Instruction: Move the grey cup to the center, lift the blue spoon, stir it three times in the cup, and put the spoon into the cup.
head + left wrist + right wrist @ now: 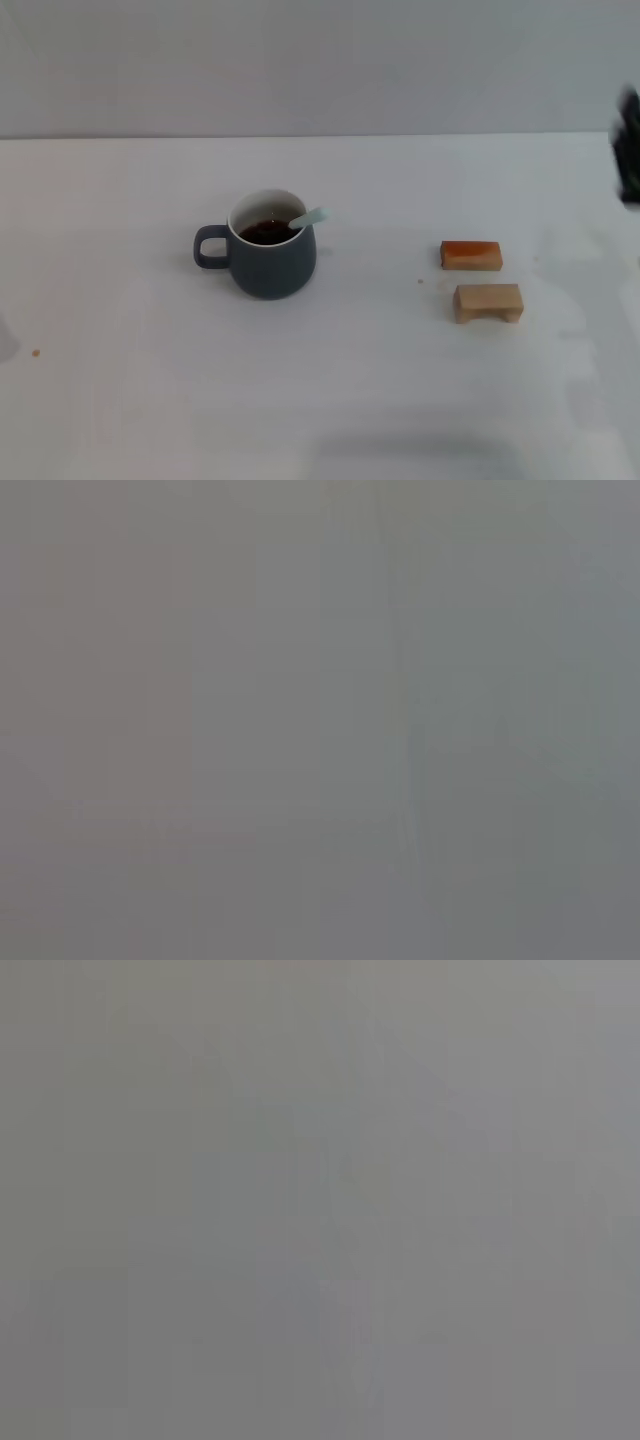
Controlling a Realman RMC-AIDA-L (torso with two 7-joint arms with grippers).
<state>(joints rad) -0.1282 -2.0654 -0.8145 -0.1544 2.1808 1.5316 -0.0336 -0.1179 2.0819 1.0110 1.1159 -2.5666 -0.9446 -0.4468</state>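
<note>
The grey cup (pixel 268 256) stands upright near the middle of the white table (pixel 150 400), its loop handle pointing left. It holds a dark liquid. The blue spoon (pixel 309 217) leans inside the cup, its pale handle sticking out over the right rim; its bowl is hidden in the liquid. A dark part of my right gripper (pixel 629 145) shows at the far right edge, well away from the cup. My left gripper is out of view. Both wrist views show only plain grey.
Two small wooden blocks lie to the right of the cup: an orange-topped one (pixel 471 255) and a tan one (pixel 488 302) in front of it. A tiny crumb (pixel 35 352) lies at the left. A grey wall rises behind the table's far edge.
</note>
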